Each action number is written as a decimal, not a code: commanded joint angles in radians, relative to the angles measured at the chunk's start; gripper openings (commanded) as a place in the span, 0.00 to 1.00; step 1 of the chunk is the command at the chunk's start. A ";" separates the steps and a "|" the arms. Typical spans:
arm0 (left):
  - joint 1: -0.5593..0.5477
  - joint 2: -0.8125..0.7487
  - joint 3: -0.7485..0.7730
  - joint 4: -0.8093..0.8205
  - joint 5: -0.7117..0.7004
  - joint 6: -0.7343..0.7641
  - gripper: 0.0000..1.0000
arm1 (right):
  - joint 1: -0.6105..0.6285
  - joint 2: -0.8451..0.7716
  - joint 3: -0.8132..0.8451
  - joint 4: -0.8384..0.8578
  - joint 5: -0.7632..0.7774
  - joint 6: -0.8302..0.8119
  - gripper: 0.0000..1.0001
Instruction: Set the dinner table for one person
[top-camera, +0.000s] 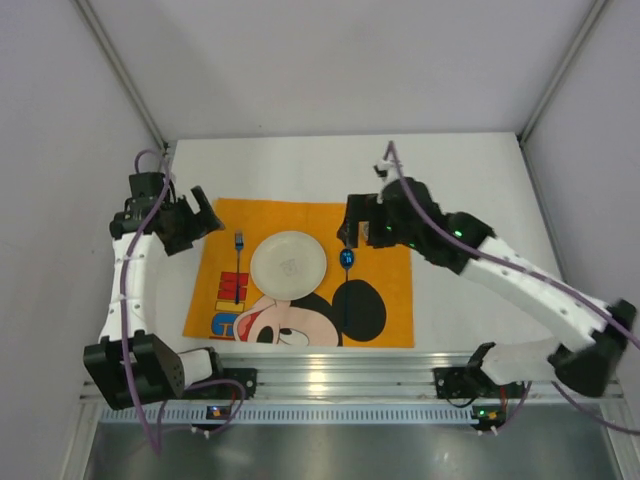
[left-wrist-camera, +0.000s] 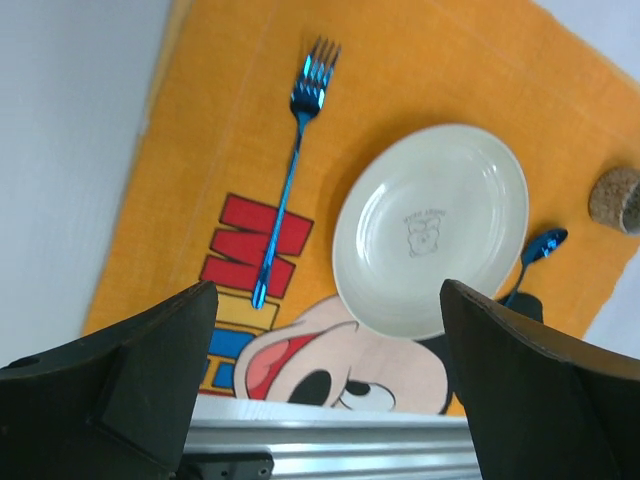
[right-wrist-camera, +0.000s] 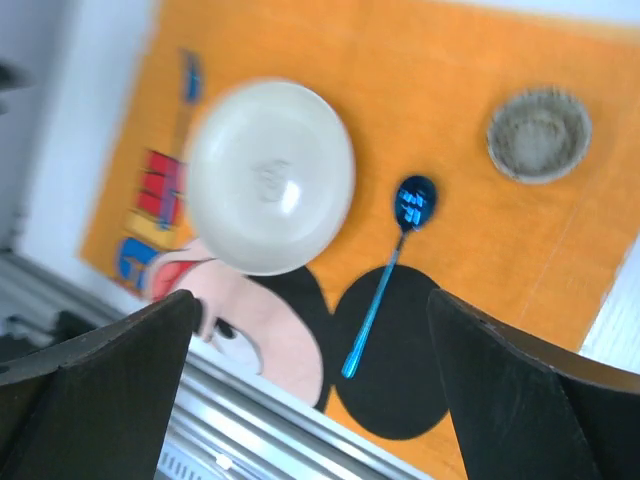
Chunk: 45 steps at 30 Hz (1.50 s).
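White table (top-camera: 470, 180) fills the enclosure floor between plain grey walls and runs from the arm bases at the bottom of the top view to the back wall. An orange mat (top-camera: 300, 215) lies flat on it, left of centre. A plate (top-camera: 288, 265) sits on the mat, upright and empty. A fork (top-camera: 238, 270) lies just left of the plate in the frame, tines toward the top, apart from the rim. A spoon (top-camera: 347, 260) lies just right of the plate, bowl toward the top, handle over the black ear print. A cup (right-wrist-camera: 538, 135) stands at the upper right of the right wrist view, beyond the spoon's bowl and on the mat; the right arm hides it in the top view. The left gripper (left-wrist-camera: 328, 295) hangs at the mat's upper left corner, fingers spread wide and holding nothing. The right gripper (right-wrist-camera: 310, 300) hangs over the mat's upper right area, fingers likewise wide, nothing between them. Assessment: plate, fork, spoon and cup are all placed and none is in a grip, so the setting looks largely complete. No knife or napkin shows in any view, and no loose item waits on the bare table. What remains, in my judgement, is at most minor straightening and moving both arms clear.
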 joint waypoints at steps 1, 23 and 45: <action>-0.011 -0.027 0.028 0.162 -0.162 0.048 0.98 | 0.042 -0.358 -0.136 0.092 0.120 -0.099 1.00; -0.048 0.082 -0.815 1.588 -0.158 0.155 0.99 | 0.042 -0.867 -0.518 0.005 0.429 -0.022 1.00; -0.192 0.357 -0.894 2.100 -0.239 0.326 0.99 | 0.040 -0.778 -0.475 0.040 0.432 -0.004 1.00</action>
